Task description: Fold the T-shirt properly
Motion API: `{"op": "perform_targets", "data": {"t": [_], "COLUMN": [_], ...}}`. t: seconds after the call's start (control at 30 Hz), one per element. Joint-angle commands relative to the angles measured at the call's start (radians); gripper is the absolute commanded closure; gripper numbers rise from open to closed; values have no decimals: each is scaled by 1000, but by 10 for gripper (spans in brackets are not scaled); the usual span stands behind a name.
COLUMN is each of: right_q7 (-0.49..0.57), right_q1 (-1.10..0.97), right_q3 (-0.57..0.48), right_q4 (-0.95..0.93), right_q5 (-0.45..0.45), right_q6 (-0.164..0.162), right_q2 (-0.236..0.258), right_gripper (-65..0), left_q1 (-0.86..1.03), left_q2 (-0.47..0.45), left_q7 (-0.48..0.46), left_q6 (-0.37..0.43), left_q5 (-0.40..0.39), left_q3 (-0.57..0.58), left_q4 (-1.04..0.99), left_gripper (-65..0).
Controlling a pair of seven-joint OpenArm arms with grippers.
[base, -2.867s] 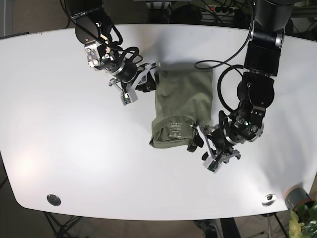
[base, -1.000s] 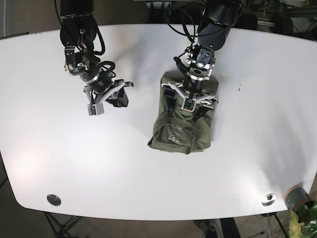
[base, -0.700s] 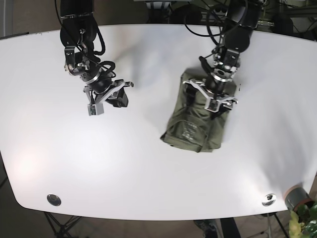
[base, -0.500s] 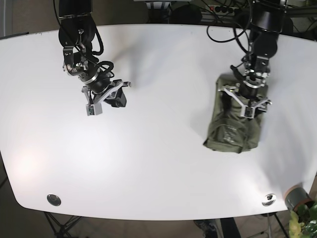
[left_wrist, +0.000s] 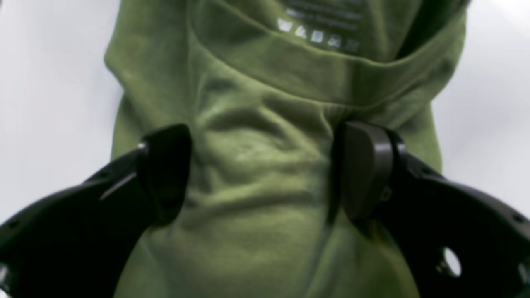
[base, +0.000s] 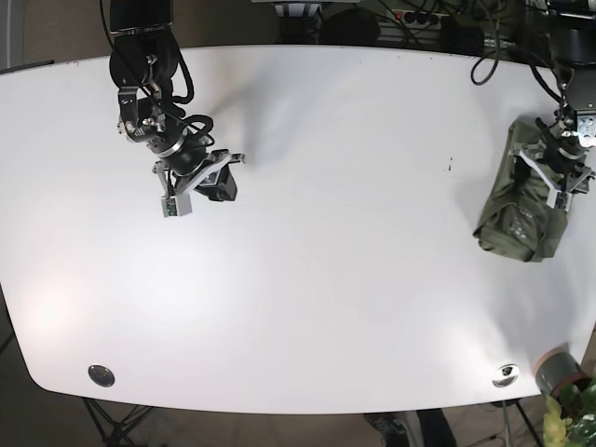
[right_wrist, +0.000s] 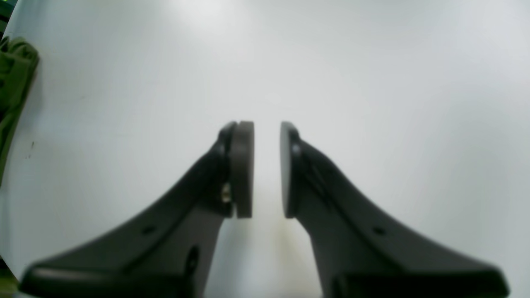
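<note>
Change: folded T-shirt (base: 528,205), at table (base: 326,279) centre a second ago, now lies at the side edge under left gripper (left_wrist: 265,174) | fold looks done, bundle being set aside | left jaws wide, pressed on cloth | right gripper (right_wrist: 267,169) narrow, empty | care-label print beyond fingertips, unreadable

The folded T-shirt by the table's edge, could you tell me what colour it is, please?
The T-shirt is olive green, clearest in the left wrist view.
</note>
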Motion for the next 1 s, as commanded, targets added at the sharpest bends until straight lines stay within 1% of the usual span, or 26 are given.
{"op": "perform_targets", "data": {"t": [0.0, 0.1, 0.27, 0.5, 0.6, 0.97], "right_q7": [21, 21, 21, 21, 21, 21], "right_q1": [14, 14, 14, 13, 13, 13], "right_q3": [4, 4, 4, 1, -1, -3], "right_q4": [25, 25, 63, 89, 89, 89], "right_q5": [12, 12, 4, 4, 4, 3], "right_q6": [10, 10, 10, 10, 10, 10], "right_q2": [6, 6, 6, 6, 6, 6], "right_gripper": [-101, -101, -101, -101, -101, -101], "left_q1": [2, -10, -48, -59, -59, -57], "left_q2": [-57, -98, -141, -194, -207, -214], "left_q7": [41, 40, 24, -120, -140, -140], "left_q6": [-15, -39, -85, -88, -90, -90], "left_q5": [34, 29, 27, 27, 27, 26], "left_q3": [-11, -13, -14, -14, -14, -54], "left_q4": [-51, -117, -233, -404, -414, -413], "left_gripper": [-499, -499, -499, -499, -499, -499]}}
